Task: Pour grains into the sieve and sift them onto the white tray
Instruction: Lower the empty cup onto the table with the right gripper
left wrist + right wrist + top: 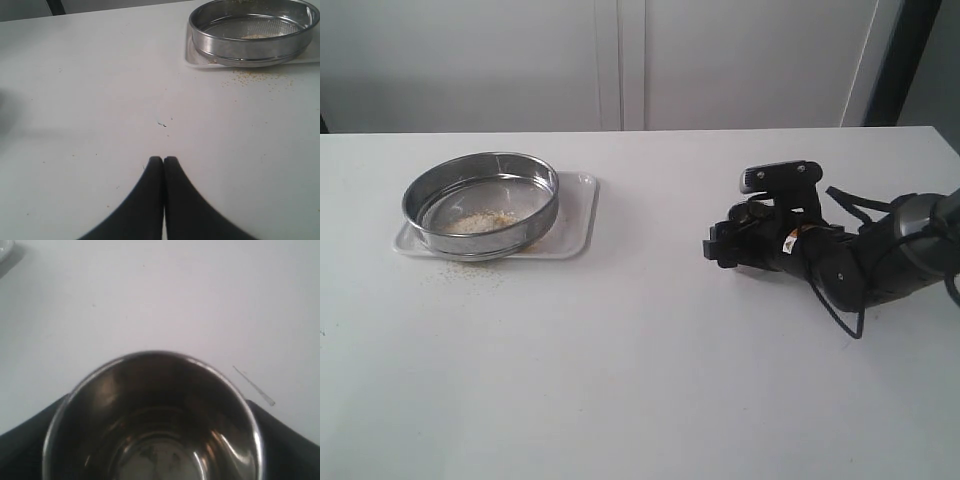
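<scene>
The sieve sat on the white tray at the upper left of the exterior frame, with a pale heap of grains on its mesh and more scattered on the table just in front of the tray. The left gripper had its fingers pressed together, holding nothing. At mid-right, the right gripper stood spread wide around an empty-looking steel cup; whether it clamped the cup could not be told

The white table bears the white tray and spilled grains.
</scene>
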